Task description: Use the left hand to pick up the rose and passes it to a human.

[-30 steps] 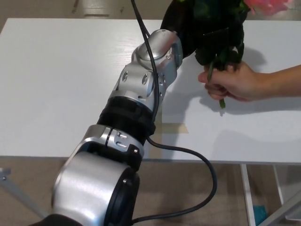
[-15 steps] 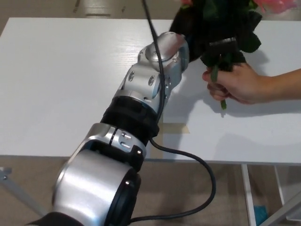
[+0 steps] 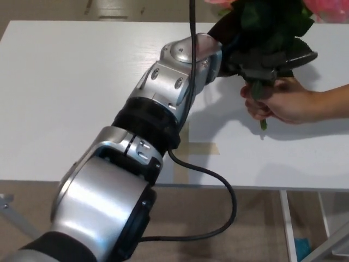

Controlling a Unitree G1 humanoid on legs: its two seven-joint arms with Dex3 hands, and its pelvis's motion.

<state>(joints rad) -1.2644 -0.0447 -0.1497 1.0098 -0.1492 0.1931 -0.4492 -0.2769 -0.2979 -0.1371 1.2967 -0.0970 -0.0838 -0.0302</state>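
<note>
The rose (image 3: pixel 268 22) has dark green leaves and pink petals at the top right edge of the head view. Its green stem (image 3: pixel 262 117) runs down through a person's hand (image 3: pixel 283 101), which grips it from the right. My left hand (image 3: pixel 262 52) is black and sits among the leaves just above the person's fist, its fingers spread flat around the stem. My silver left arm (image 3: pixel 174 87) stretches up from the lower left. The leaves hide much of my hand. My right hand does not show.
A white table (image 3: pixel 71 93) fills the view, with a strip of tan tape (image 3: pixel 199 147) near its front edge. A black cable (image 3: pixel 218 185) loops from my arm below the table edge. Table legs show at the bottom right.
My left hand and the rose have swung to the right and slightly down. The person's hand followed to the right, still around the stem. My fingers now look spread wider.
</note>
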